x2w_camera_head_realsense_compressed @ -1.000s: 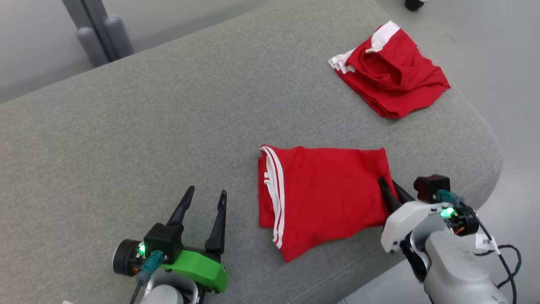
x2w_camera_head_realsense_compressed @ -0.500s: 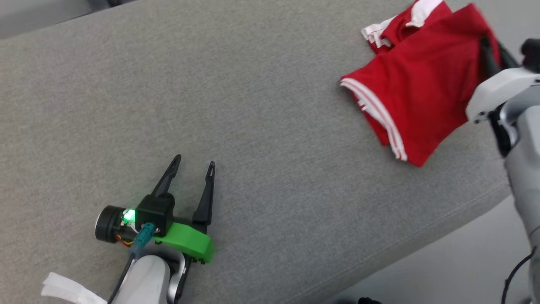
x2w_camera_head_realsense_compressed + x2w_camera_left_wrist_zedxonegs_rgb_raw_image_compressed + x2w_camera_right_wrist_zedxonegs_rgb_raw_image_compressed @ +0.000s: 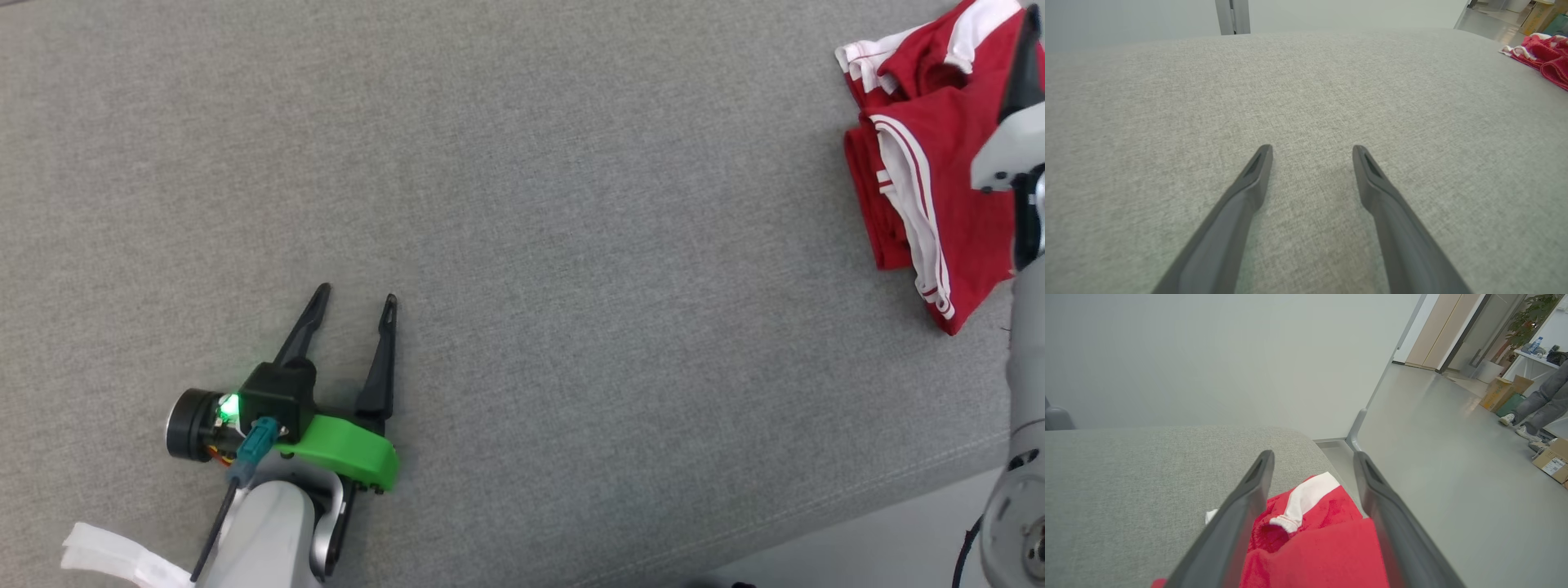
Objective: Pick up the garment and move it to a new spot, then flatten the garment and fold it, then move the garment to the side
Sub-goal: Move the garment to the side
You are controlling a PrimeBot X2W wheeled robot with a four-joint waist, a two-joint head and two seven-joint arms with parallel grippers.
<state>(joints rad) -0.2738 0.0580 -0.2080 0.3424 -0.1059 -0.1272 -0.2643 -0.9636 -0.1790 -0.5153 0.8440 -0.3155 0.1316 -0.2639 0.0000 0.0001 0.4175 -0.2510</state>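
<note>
Hovering: right hand (image 3: 1313, 454), fingers apart, red garment (image 3: 1314, 559) just beneath | left hand (image 3: 357, 294), fingers apart, grey cushion (image 3: 571, 245) close beneath

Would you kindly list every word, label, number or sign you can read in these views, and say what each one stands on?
No text can be read in any view.
Label on the cardboard box, right wrist view: too small and blurred to read.
White tag, lower left of the head view: no writing shows.
Folded red garment: white stripes only, no print.
</note>
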